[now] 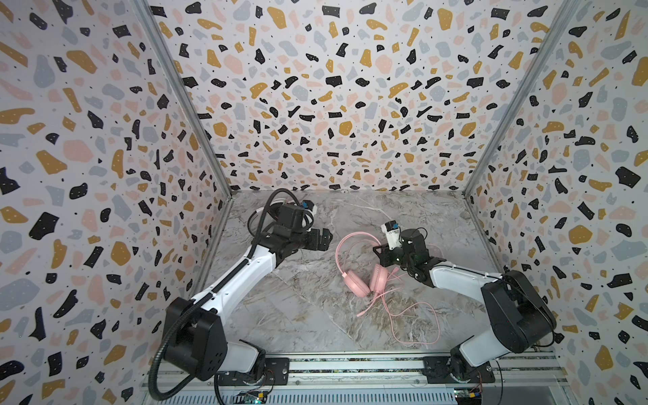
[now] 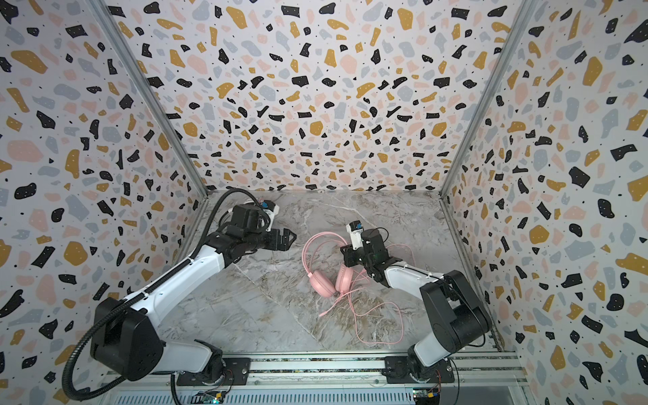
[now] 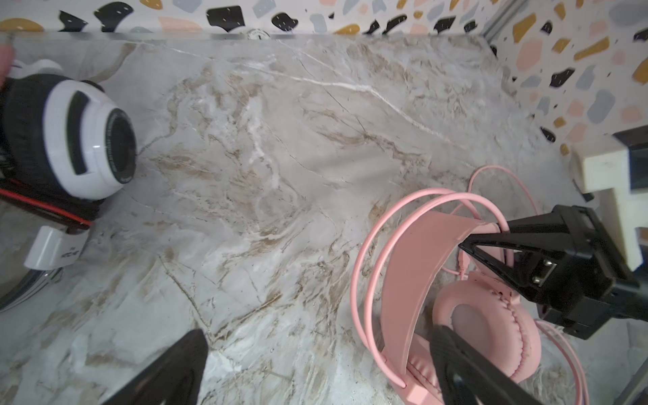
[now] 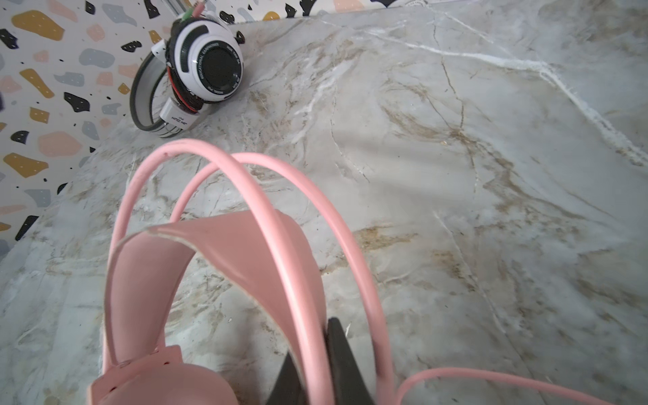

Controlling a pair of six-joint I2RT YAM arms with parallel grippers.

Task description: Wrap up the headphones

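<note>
Two finger pairs: left fingers [image 3: 171, 368] spread wide, empty, near the pink headset [image 1: 355, 284]; right fingers [image 4: 338, 354] clamped on its headband.
Headsets: two; pink on the surface [image 1: 308, 315], cable [image 4: 456, 371] loose in front; white headset [image 4: 207, 66] in the far left corner.

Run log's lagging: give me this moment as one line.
left gripper open, empty | right gripper shut on pink headset headband | pink cable loose on table | white headset in back-left corner

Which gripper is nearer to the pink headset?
Right. The right gripper is shut on the headband wire of the pink headset. The left gripper, open, is apart from it, on its left in both top views.
</note>
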